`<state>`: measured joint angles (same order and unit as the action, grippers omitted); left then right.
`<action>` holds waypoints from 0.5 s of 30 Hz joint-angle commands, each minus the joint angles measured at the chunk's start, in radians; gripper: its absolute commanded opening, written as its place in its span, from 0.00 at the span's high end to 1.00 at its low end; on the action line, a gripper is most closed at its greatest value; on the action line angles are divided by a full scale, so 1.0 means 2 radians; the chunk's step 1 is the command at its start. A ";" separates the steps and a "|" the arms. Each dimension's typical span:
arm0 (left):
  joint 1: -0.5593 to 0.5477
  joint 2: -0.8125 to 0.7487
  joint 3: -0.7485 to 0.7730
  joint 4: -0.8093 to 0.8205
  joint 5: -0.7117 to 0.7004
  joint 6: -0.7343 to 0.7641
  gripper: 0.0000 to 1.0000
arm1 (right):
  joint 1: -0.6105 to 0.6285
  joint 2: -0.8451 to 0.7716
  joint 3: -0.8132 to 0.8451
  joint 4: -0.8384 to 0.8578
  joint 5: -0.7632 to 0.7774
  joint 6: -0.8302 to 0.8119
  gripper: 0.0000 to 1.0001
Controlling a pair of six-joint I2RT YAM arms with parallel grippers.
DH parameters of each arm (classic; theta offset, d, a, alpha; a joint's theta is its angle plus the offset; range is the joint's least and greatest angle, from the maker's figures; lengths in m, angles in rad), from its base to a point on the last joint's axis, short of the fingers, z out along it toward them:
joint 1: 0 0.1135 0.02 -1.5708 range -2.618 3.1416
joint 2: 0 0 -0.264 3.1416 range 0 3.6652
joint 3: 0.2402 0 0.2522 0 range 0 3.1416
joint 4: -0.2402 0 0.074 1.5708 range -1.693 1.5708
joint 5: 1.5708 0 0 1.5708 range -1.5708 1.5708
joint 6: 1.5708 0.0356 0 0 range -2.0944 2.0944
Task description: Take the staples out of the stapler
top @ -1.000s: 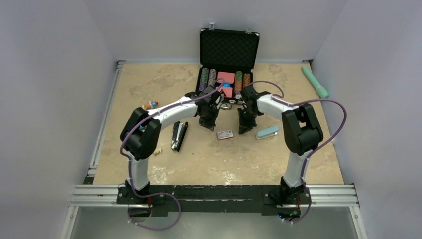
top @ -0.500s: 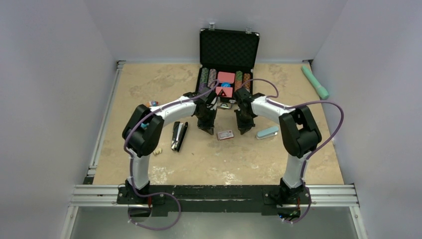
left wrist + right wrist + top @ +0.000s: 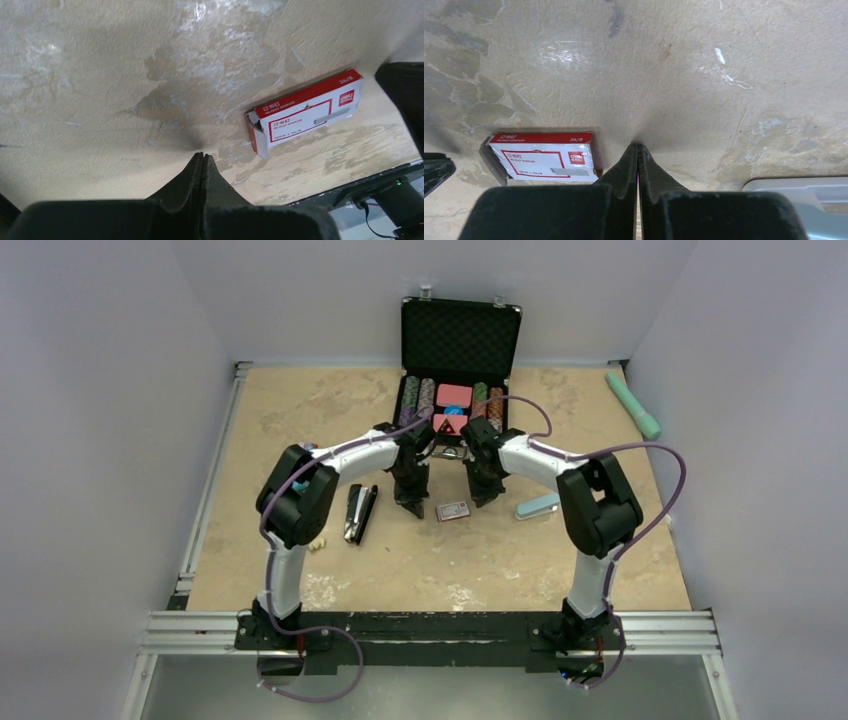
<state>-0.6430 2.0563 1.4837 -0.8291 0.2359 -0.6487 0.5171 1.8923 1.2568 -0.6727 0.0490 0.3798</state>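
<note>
The black stapler (image 3: 359, 513) lies opened flat on the table left of centre, its two arms side by side, seen only in the top view. No loose strip of staples shows in any view. My left gripper (image 3: 414, 508) is shut and empty, to the stapler's right; its tips (image 3: 203, 155) hang over bare table. My right gripper (image 3: 481, 498) is shut and empty further right; its tips (image 3: 638, 146) hang over bare table.
A red and white staple box (image 3: 453, 511) lies between the two grippers, also in the left wrist view (image 3: 303, 113) and the right wrist view (image 3: 544, 156). A pale blue stapler (image 3: 538, 506) lies right. An open black chip case (image 3: 458, 405) stands behind. A teal tube (image 3: 633, 404) lies at the far right.
Both grippers have shifted a little, the left one moving slightly nearer, the right one moving slightly left. The stapler has not moved.
</note>
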 commanded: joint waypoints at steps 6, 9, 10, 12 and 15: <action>0.003 0.032 0.029 0.002 0.033 -0.032 1.00 | 0.008 0.016 0.012 0.024 -0.018 -0.008 1.00; 0.003 0.041 0.034 0.005 0.041 -0.038 1.00 | 0.010 0.018 0.013 0.026 -0.020 -0.010 1.00; 0.003 0.044 0.037 0.006 0.043 -0.040 1.00 | 0.011 0.018 0.013 0.026 -0.021 -0.011 1.00; 0.001 0.048 0.041 0.008 0.047 -0.044 1.00 | 0.012 0.019 0.014 0.026 -0.022 -0.012 1.00; -0.001 0.050 0.045 0.013 0.050 -0.046 1.00 | 0.016 0.019 0.014 0.024 -0.023 -0.012 1.00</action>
<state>-0.6411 2.1304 1.5429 -0.8303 0.3271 -0.7181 0.5316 1.9026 1.2671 -0.6521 0.0277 0.3710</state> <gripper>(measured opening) 0.010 0.006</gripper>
